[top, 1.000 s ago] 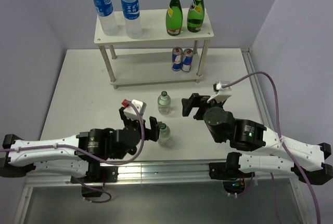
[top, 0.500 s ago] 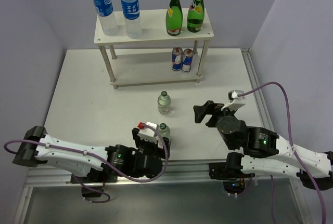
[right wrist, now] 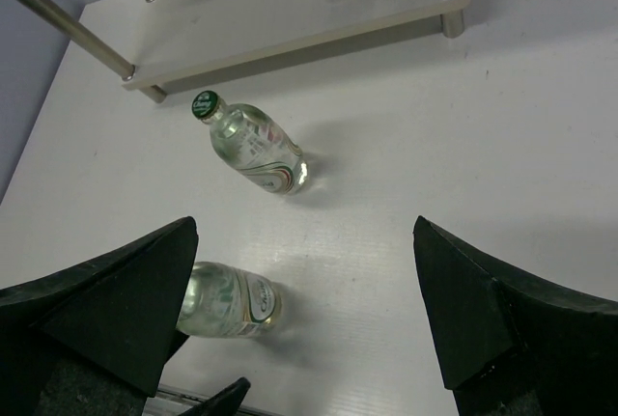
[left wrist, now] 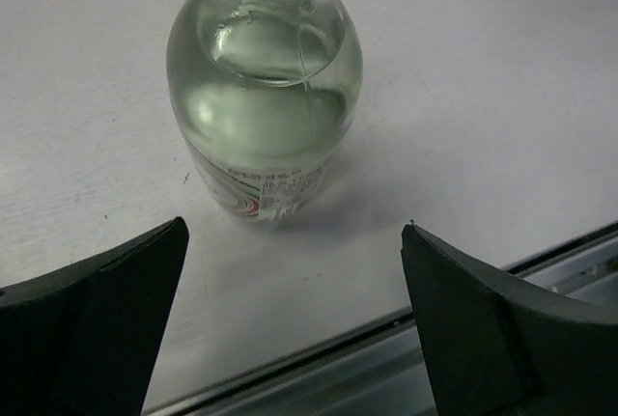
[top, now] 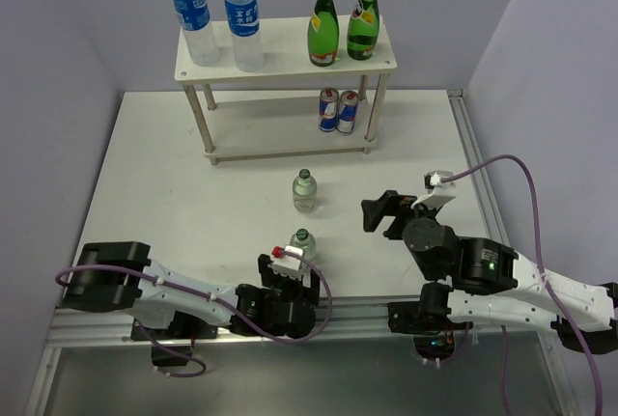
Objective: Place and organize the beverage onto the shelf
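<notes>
**2 small bottles on worktop, both grippers open**

Lower ctr of the top view: left gripper (left wrist: 292,231) is wide open. Its fingers are spread either side of the near small bottle (left wrist: 266,97), no contact. That bottle stands upright on the white worktop (top: 164,194), clear glass w/ green cap, just ahead of the fingertips.

Right of ctr in the top view: right gripper (right wrist: 301,233) is also open, nothing btwn its fingers, well apart from both bottles.

Frame ctr: far small bottle (top: 305,190), same kind, upright, btwn the near one & the shelf (top: 285,47).

The shelf sits at upper ctr, on the worktop's far side.
- Lower board: 2 cans (top: 339,110) side by side at its right end.
- Top board: 2 green glass bottles (top: 323,30) on the right, 2 water bottles (top: 196,15) w/ blue labels on the left, all upright.
</notes>
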{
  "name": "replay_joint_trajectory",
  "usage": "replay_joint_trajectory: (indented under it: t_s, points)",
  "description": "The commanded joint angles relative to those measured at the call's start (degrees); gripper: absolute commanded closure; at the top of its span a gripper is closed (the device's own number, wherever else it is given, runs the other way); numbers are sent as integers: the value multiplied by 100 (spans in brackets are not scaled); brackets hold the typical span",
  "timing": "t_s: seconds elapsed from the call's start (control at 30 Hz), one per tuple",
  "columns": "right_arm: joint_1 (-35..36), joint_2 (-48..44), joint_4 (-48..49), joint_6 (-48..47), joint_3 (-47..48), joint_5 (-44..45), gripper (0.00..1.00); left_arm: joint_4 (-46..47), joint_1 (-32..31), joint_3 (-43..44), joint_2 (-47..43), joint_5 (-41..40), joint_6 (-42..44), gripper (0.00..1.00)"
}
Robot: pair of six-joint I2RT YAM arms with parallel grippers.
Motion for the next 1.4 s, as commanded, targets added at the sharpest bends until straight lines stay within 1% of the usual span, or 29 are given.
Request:
replay_joint_trajectory:
  t_s: [0.0,0.03,0.13,0.17,0.2,0.23,0.27,0.33,0.37,0.4,0.53,0.6,0.67,0.7,0.73,0.77,0.8,0.9,0.93,1.0,1.07,1.1,1.13,1.17,1.2,1.27,1.3,1.33,1.37]
  points:
    - [32,-80,-79,165,-59,205,0,1666,222,-265,252,9,768,1]
    - [23,-89,-106,165,-77,205,0,2034,309,-326,313,18,848,1]
    - [32,-115,-123,174,-138,213,0,2414,546,-388,655,62,1121,1]
    - [23,-115,-132,183,-156,222,0,2746,617,-415,718,123,1226,1]
    - [32,-132,-150,191,-165,222,0,2863,705,-432,788,185,1349,1]
    - [23,-150,-150,200,-191,222,0,2986,888,-493,893,316,1411,1]
    - [32,-150,-150,183,-200,231,0,3431,986,-546,938,439,1620,1]
    - [23,-168,-150,174,-244,249,0,3706,1250,-599,1104,589,1727,4]
    - [32,-168,-150,165,-253,257,0,3925,1311,-608,1149,624,1902,6]
    - [32,-159,-158,174,-262,257,0,3962,1416,-556,1201,607,1930,10]
    - [23,-168,-141,130,-332,266,0,4401,1672,-538,1465,765,2272,18]
    - [23,-150,-71,104,-376,257,0,4621,1847,-529,1570,941,2413,30]
    - [23,-150,-44,78,-394,249,0,4718,1909,-503,1597,1002,2536,44]
    - [32,-124,-44,77,-402,249,0,4614,1936,-442,1606,968,2528,62]
    - [32,-124,-53,112,-402,257,0,4543,1936,-424,1562,942,2528,75]
    - [32,-115,-62,112,-411,257,0,4456,1936,-398,1527,933,2493,85]
    - [32,-106,-44,112,-411,249,0,4324,1927,-371,1457,854,2467,100]
    - [23,-132,26,104,-472,213,0,3683,1918,-371,1010,617,2317,100]
    - [32,-141,52,104,-490,196,0,3211,1918,-354,713,538,2265,100]
    - [32,-142,122,104,-569,152,0,2892,1945,-336,264,371,2299,100]
    - [32,-150,210,95,-622,135,0,2698,2067,-397,-54,413,2526,100]
    - [23,-142,245,95,-674,126,0,2723,2146,-432,-394,501,2641,100]
    - [32,-141,289,69,-701,108,0,2784,2251,-467,-563,763,2773,100]
    - [23,-141,359,60,-727,91,0,2881,2348,-502,-722,826,2974,100]
    - [23,-115,395,51,-754,73,0,2934,2567,-538,-958,879,3089,100]
    - [23,-80,448,60,-754,47,0,2987,2822,-538,-1066,1072,3361,100]
    - [23,-63,474,42,-754,20,0,3039,3172,-503,-1075,1186,3441,100]
    - [23,-54,483,33,-754,11,0,3101,3375,-485,-1057,1309,3529,100]
    - [23,-45,501,33,-754,11,0,3162,3778,-450,-1040,1563,3660,100]
